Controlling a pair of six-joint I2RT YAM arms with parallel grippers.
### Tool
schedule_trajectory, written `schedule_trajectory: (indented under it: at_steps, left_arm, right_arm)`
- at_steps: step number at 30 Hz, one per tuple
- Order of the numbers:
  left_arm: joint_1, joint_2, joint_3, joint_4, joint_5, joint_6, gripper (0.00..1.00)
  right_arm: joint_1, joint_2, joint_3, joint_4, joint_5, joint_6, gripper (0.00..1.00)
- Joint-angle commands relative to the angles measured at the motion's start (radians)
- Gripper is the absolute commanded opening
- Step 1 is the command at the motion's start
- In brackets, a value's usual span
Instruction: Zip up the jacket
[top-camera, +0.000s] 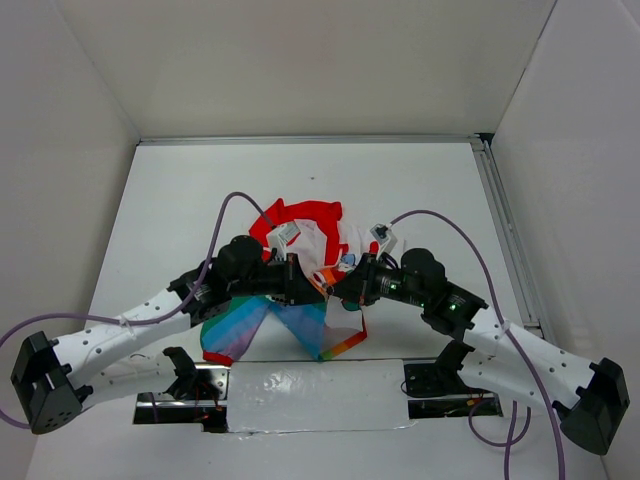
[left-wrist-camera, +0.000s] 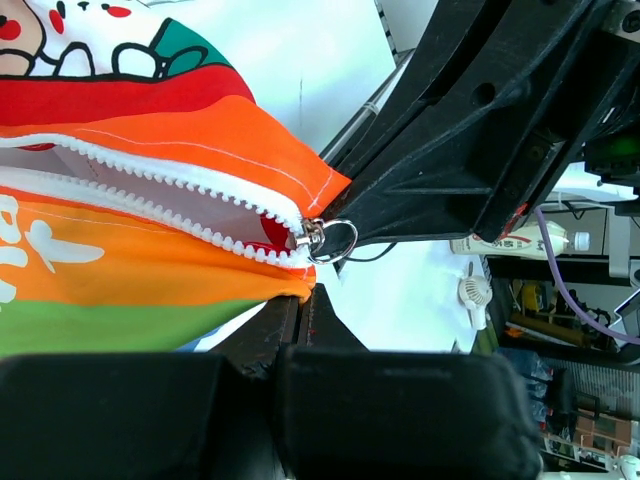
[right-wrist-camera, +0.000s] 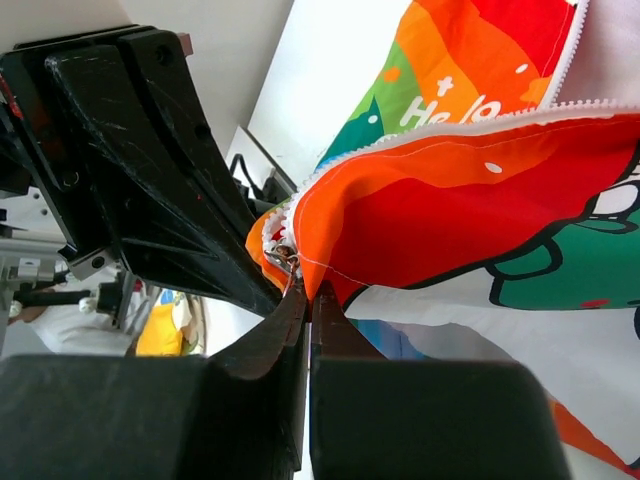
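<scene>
Top external showed the jacket held up off the table, between the left gripper and the right gripper. The zipper could not be seen there.

Left wrist showed open zipper teeth and the ring pull just past its own fingertips. The left gripper was pinched on the orange hem.

Right wrist showed its fingers squeezed tight on the hem's corner.

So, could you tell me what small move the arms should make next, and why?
Probably shift the right gripper from the hem onto the ring pull, which looks free. The slider sits at the hem end, the teeth are apart, and the left gripper seems to pinch the jacket beside it.
</scene>
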Motion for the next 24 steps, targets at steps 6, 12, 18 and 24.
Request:
schedule_trajectory:
  at_steps: [6,12,18,24]
  left_arm:
    - [-0.001,-0.008,-0.005,0.041,0.042,0.042,0.0]
    - [-0.002,-0.014,-0.003,0.026,0.045,0.077,0.0]
    - [-0.009,0.023,0.001,0.068,0.114,0.114,0.0]
    - [-0.027,0.04,0.017,0.068,0.143,0.131,0.0]
  right_arm:
    - [-0.003,-0.047,-0.038,0.143,-0.015,0.005,0.0]
    - [-0.004,-0.142,-0.131,0.292,-0.017,0.032,0.0]
    - [-0.004,-0.145,-0.132,0.367,-0.066,0.065,0.0]
    - [-0.004,-0.073,-0.083,0.32,-0.074,0.047,0.0]
